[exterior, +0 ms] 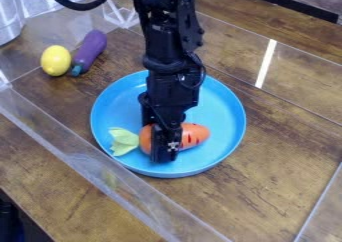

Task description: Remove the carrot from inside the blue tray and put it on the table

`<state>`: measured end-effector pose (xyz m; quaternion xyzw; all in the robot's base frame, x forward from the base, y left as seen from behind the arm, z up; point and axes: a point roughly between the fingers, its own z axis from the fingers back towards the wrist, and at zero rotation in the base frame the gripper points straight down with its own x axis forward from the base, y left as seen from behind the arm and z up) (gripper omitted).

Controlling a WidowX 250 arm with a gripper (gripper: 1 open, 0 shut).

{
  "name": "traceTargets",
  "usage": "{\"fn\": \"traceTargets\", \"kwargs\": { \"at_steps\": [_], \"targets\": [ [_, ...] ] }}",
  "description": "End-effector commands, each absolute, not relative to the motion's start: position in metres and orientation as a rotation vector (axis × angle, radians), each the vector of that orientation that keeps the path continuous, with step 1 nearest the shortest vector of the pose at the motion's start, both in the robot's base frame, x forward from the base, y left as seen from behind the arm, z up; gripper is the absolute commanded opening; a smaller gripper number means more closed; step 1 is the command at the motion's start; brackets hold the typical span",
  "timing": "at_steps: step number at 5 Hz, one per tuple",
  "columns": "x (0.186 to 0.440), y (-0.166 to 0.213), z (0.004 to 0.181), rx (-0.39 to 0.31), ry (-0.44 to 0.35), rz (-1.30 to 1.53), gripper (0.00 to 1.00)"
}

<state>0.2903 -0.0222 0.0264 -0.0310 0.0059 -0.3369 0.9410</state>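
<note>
Camera view: we see the black pincer (pixel 163 146) pointing straight down, pinched on the small orange toy carrot (pixel 189 137) with its pale leafy top. That carrot lies inside the round bright blue plastic tray (pixel 222 104), toward its six o'clock rim. On the glossy dark brown wooden bench (pixel 287 186), at ten o'clock from the tray, a yellow lemon (pixel 55 60) and a purple eggplant (pixel 88 49) lie side by side.

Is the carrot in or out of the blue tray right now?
In. The carrot lies on its side on the blue tray floor, with the end effector shut on its middle.
</note>
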Motion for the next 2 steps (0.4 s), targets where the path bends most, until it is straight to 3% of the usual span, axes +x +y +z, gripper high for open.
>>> {"fn": "traceTargets", "kwargs": {
  "at_steps": [1, 2],
  "targets": [
    [0.2985, -0.018, 0.033, -0.062, -0.029, -0.687, 0.0],
    [0.2986, -0.0168, 0.0368, -0.053, -0.03, -0.694, 0.0]
  ]
}}
